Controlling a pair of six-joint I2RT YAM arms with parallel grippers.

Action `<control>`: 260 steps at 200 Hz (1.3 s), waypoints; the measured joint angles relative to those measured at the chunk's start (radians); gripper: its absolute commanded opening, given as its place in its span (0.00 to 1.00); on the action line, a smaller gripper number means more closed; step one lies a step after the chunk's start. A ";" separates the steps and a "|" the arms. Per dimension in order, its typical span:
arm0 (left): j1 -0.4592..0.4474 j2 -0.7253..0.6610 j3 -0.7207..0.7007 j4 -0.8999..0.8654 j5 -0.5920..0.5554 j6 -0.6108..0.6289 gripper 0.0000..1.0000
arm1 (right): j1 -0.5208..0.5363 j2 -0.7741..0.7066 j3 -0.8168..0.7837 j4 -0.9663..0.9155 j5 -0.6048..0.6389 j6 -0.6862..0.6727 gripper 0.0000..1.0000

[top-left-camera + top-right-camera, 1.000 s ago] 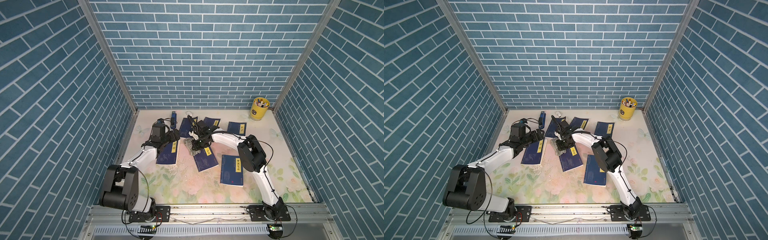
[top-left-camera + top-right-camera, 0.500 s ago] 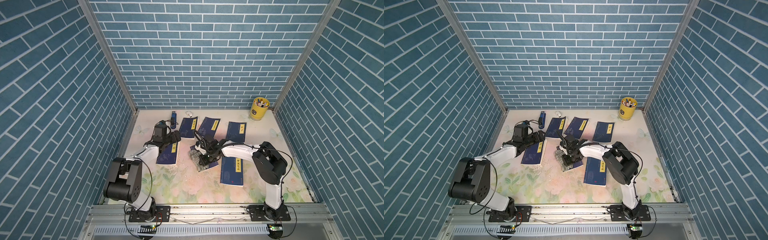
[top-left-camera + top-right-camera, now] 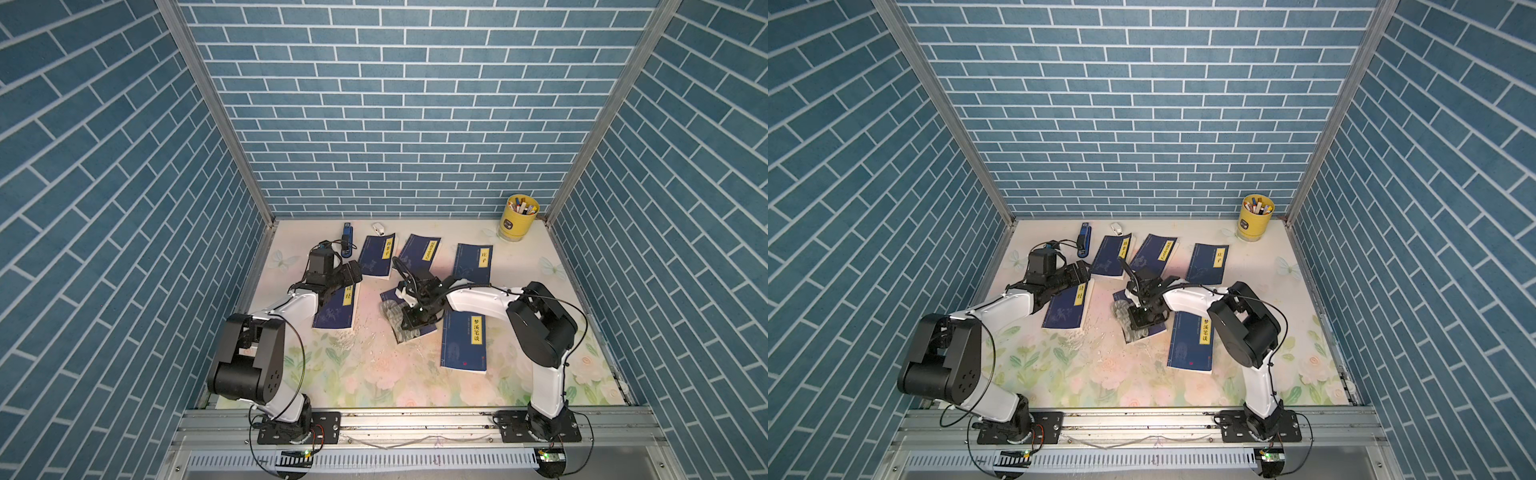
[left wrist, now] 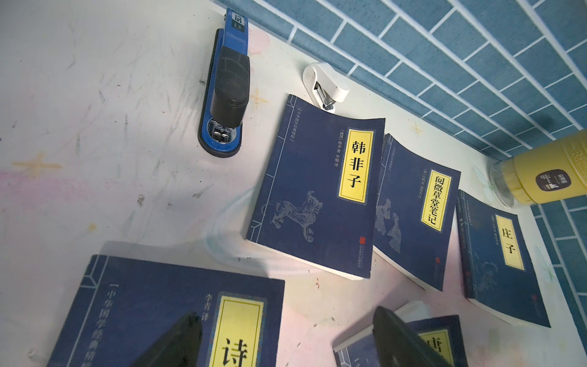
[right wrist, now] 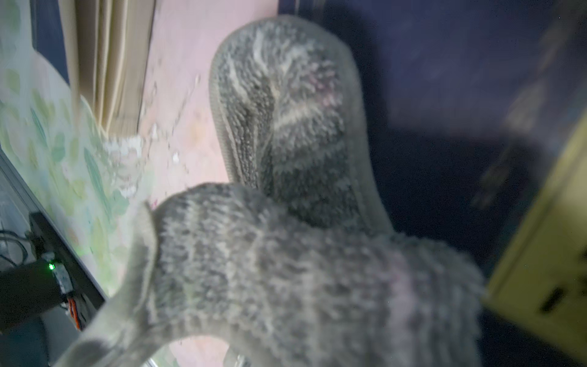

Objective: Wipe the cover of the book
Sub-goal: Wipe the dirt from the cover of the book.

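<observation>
The cloth (image 3: pixel 392 313) is now dragged to the near end of the middle book (image 3: pixel 389 296) and is pinched tight by the right claw (image 3: pixel 415 322). The left claw (image 3: pixel 353 272) is held wide above the neighbouring book (image 3: pixel 336 309).

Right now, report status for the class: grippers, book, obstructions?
Left gripper open. Right gripper shut on cloth, pressed to centre book. Crumbs beside it; nothing blocking.

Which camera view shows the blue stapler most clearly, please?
The left wrist view: the blue stapler appears large and sharp. Both top views show it only as a small blue shape near the back wall. The right wrist view misses it.
</observation>
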 measured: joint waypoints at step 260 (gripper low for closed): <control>-0.077 -0.063 -0.074 0.018 0.026 -0.027 0.89 | -0.116 0.100 0.162 -0.039 0.060 -0.021 0.00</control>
